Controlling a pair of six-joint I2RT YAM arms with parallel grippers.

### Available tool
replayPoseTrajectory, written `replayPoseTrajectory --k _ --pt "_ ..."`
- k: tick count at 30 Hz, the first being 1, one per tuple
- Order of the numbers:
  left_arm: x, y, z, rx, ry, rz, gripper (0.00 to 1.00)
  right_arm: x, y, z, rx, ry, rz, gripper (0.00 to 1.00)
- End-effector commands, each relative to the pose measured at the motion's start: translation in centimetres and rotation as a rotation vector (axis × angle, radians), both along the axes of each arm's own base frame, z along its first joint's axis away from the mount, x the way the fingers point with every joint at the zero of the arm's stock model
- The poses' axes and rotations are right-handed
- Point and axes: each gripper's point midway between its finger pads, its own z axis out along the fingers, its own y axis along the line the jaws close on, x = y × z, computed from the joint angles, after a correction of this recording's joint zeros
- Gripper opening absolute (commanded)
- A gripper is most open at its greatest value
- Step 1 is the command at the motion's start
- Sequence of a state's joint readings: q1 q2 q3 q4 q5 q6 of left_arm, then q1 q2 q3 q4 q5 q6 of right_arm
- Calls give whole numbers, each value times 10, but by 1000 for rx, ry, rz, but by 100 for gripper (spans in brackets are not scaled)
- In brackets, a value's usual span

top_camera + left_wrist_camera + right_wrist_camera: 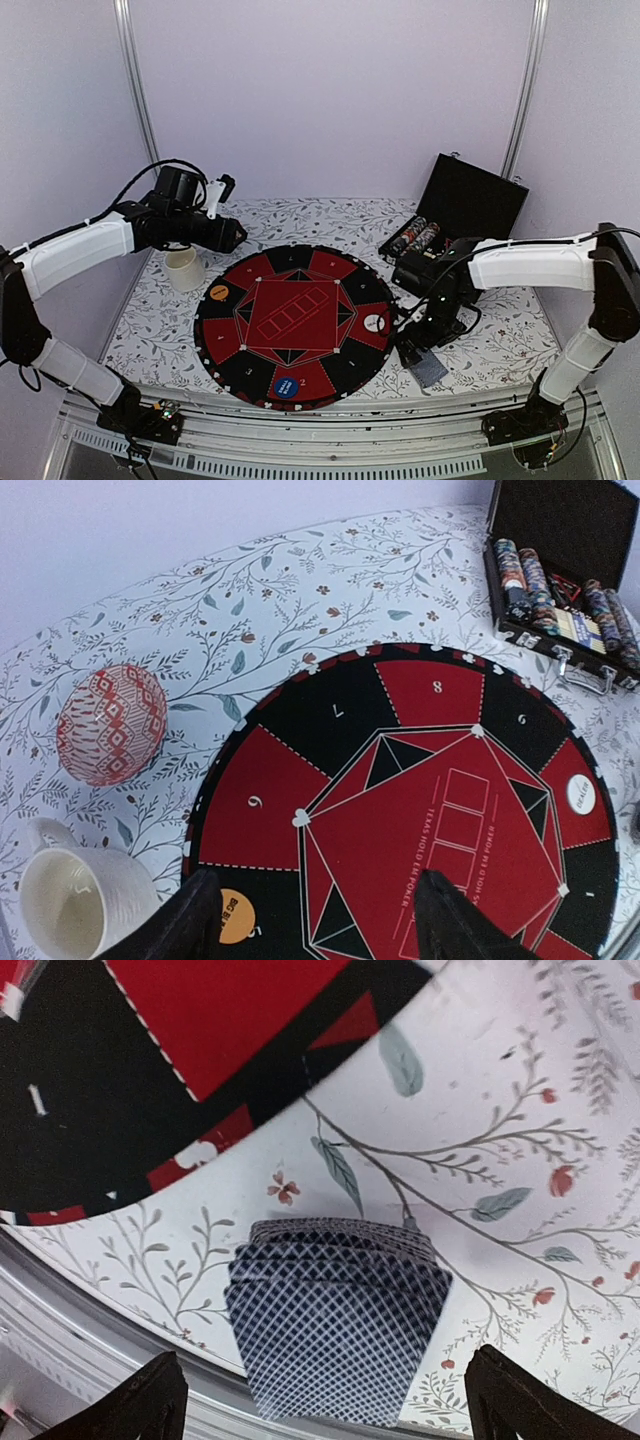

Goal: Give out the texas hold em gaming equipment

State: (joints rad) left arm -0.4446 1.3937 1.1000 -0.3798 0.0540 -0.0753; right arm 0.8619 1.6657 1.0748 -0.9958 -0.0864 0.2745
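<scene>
Left wrist view: the mat (440,850) reads "TEXAS HOLD EM POKER", its orange disc (236,916) "BIG B…", its white disc (580,795) "DEALER". Striped poker chips (525,580) fill the open case (565,520) far right. My left claw (320,920) is spread and empty. My right claw (325,1380) is spread over the card deck (335,1320) on the counter (520,1080), near right.

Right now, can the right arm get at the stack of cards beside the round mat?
Probably yes. The right gripper hovers open right over the card stack, jaws spread to either side, and nothing sits between them.
</scene>
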Motion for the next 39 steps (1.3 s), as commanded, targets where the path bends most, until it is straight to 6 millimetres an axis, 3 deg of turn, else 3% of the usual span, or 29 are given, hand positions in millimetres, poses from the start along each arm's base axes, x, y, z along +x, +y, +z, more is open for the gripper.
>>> replayPoseTrajectory --k 1,5,11,17,20,27,30,34,39 --pt "-2 -21 10 -24 -8 -43 68 18 2 43 102 -169 -117 99" --pt "-4 -34 9 -30 -4 -73 68 20 -2 69 244 -223 -315 99" --pt "-13 -56 7 -53 5 -126 68 -8 -29 65 438 -167 -724 99" --pt "-22 -78 -1 -87 20 -177 68 -37 -44 41 568 -49 -979 84" --pt "-28 -87 -8 -85 39 -201 68 -37 -43 38 569 -47 -968 84" --pt "-33 -97 -12 -79 48 -237 68 -28 -47 42 466 -131 -824 99" --pt "-33 -99 -12 -78 47 -242 68 -24 -50 44 401 -163 -764 99" --pt "-33 -100 -12 -79 47 -248 68 -9 -47 60 392 -225 -699 99" --pt "-35 -101 -9 -81 47 -260 68 24 -49 87 409 -299 -652 99"
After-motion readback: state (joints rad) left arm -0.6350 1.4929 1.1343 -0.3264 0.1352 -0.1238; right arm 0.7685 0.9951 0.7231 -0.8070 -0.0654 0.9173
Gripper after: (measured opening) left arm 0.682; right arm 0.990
